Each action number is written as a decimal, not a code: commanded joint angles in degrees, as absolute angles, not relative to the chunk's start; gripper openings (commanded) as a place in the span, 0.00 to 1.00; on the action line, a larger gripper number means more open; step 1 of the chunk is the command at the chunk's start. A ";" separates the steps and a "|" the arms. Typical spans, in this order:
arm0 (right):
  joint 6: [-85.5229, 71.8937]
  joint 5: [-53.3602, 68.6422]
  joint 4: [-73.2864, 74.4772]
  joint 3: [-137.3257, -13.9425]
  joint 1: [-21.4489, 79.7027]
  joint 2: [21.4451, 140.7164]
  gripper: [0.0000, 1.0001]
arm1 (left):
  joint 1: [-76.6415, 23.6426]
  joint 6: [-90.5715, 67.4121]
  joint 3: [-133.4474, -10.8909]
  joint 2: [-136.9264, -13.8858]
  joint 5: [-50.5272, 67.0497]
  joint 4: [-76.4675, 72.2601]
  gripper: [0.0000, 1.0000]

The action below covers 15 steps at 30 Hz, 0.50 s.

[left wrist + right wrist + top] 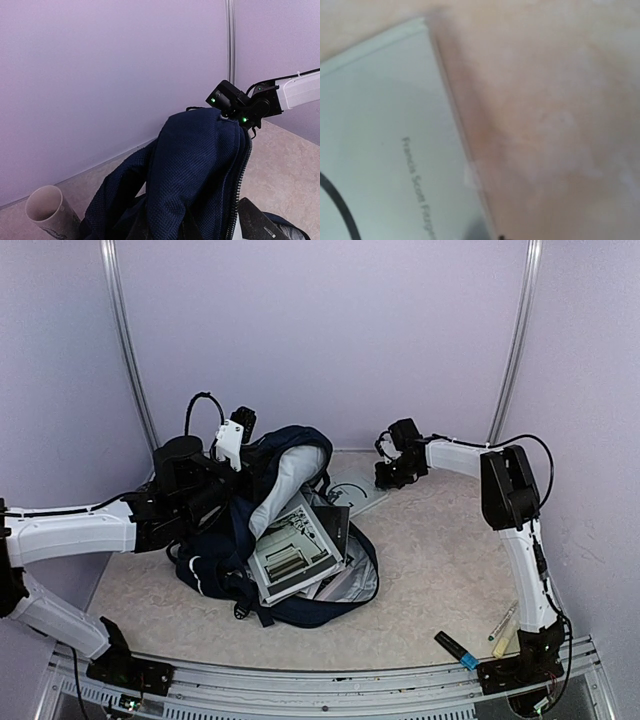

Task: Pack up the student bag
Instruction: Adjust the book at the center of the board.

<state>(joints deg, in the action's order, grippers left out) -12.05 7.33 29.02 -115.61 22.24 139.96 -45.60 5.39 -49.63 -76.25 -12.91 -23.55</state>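
The left gripper (236,432) sits left of centre in the overhead view, pressed against the raised top of the student bag (215,565), but its fingertips are lost behind the navy cloth. Its own camera shows fabric and a zip filling the lower middle of the frame, and it is most likely clamped on the cloth. The right gripper (392,476), upper right of centre, hovers low over the far corner of a white book (358,490) lying flat on the table (440,560). From above it is a dark lump, and its wrist view is a blur of white cover and beige surface with part of an author's name legible, so its state cannot be told. The bag slumps open in the middle of the table, light lining showing. A grey-and-white book (295,545) and a darker one (337,525) stick out of its mouth, the first one's upper end hidden under the flap. At the lower left of the left wrist view stands a pale cup (44,207), cut off by the frame edge. Near the right arm's base, lower right, lie a black marker (456,648) and two thin pens (503,623), too small to read.
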 commanded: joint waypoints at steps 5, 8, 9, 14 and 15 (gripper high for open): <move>-12.89 10.71 33.76 -103.05 24.54 136.52 0.05 | -42.85 7.07 -49.06 -78.79 -15.24 -19.91 0.00; -13.67 12.14 31.71 -96.43 24.52 133.24 0.05 | -40.97 6.36 -49.74 -79.84 -11.67 -20.86 0.00; -14.04 11.94 31.86 -94.56 24.52 132.10 0.05 | -40.62 6.12 -49.70 -79.92 -11.19 -21.14 0.00; -15.92 10.35 30.58 -82.24 24.41 124.86 0.06 | -40.17 7.12 -48.58 -78.88 -10.90 -21.96 0.00; -15.91 10.62 29.96 -80.32 24.31 123.38 0.07 | -40.17 7.47 -48.39 -78.74 -10.90 -21.99 0.00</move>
